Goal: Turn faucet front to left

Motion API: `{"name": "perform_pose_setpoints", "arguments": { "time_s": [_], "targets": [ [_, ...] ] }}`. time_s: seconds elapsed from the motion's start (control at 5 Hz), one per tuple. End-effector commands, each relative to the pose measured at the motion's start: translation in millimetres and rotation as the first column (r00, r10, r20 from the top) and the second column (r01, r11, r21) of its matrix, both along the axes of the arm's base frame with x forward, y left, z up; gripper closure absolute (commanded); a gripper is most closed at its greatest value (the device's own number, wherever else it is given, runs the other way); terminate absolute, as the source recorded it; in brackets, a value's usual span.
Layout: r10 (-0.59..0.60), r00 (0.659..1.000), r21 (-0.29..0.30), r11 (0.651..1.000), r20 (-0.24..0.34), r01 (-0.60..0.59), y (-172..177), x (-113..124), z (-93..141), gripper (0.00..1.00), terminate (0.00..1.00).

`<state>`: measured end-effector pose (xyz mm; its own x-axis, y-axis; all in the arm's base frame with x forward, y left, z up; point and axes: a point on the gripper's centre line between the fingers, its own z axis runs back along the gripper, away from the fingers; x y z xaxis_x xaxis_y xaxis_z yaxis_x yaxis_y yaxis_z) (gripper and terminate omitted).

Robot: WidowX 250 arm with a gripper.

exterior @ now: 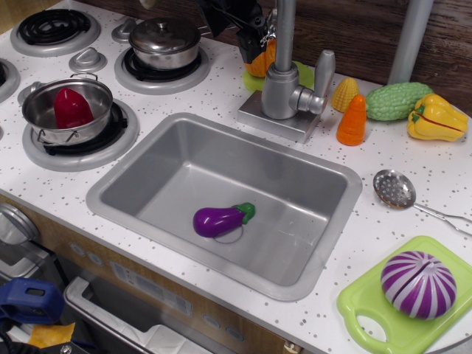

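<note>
The grey metal faucet (281,90) stands on its square base plate (269,118) behind the sink. Its thin spout pipe (285,29) rises straight up out of the frame, so the spout's end is hidden. Its flat paddle lever (323,72) sticks up on the right side. My black gripper (254,35) hangs at the top of the frame, just left of the spout pipe and very close to it. Most of it is cut off by the frame edge, and I cannot tell whether it touches the pipe or how the jaws stand.
The grey sink (125,193) holds a purple eggplant (219,219). A pot with a red pepper (70,109) and a lidded pot (164,40) stand on the stove at left. An orange toy (259,65), corn (344,94), carrot (352,120), green gourd (397,100), yellow pepper (436,118), strainer (394,188), cutting board (365,302) and plain grey pole (410,37) lie around and to the right.
</note>
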<state>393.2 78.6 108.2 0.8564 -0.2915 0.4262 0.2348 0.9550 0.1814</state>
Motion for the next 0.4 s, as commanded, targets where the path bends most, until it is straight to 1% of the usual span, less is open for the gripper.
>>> {"name": "perform_pose_setpoints", "arguments": {
  "time_s": [0.0,0.2],
  "targets": [
    [0.08,0.996,0.002,0.997,0.033,-0.08,-12,-17,27,0.0,0.0],
    [0.137,0.99,-0.017,0.99,-0.024,-0.137,-25,-27,26,0.0,0.0]
  ]
}}
